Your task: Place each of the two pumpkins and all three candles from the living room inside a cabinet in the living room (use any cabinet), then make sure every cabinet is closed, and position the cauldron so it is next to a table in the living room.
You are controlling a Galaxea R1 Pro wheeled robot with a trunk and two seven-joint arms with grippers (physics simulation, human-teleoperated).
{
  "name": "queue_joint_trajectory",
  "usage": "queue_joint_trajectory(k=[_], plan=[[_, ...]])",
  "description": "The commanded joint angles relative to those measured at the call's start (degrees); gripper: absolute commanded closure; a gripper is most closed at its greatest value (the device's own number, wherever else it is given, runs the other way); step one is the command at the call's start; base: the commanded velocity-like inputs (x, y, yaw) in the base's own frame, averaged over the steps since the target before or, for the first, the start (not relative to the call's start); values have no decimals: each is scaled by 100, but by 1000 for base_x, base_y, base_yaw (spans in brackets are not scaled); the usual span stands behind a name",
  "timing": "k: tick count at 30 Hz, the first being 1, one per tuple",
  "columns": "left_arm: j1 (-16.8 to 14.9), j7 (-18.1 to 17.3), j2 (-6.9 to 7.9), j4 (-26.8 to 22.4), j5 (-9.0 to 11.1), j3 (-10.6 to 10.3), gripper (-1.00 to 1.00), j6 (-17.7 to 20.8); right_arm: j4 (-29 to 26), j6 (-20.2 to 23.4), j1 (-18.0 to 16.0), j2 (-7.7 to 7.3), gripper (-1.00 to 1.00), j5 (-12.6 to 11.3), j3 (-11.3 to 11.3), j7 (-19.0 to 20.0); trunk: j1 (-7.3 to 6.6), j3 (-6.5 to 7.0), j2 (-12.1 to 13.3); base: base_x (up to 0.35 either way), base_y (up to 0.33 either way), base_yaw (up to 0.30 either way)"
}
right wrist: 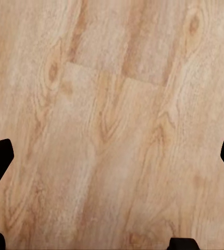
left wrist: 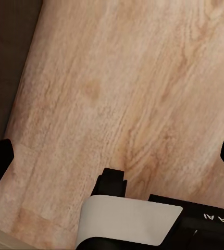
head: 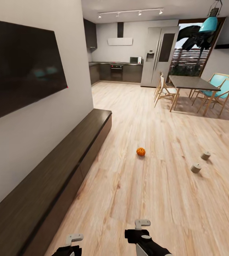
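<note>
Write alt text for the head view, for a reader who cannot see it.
One orange pumpkin and two stubby candles lie on a light wood floor, right of a long, low, dark cabinet under a wall-mounted TV. A dining table and kitchen stand beyond.

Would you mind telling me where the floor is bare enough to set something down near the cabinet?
The wood floor is bare between the long dark cabinet and the pumpkin, and on toward both grippers, the left gripper and right gripper. It is busier to the right, where two candles lie, and further back around the dining table.
</note>
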Motion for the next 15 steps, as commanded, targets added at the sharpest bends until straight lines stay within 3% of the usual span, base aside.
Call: queue_joint_trajectory(k=[1,15], plan=[[0,35,2,-13,48,-51,-100,33,-2,4,-5,0,-100,-44,49,-36,1,-5,-2,155,0,0],[0,35,2,-13,48,-52,-100,33,-2,4,-5,0,-100,-44,49,-35,1,-5,-2,155,0,0]])
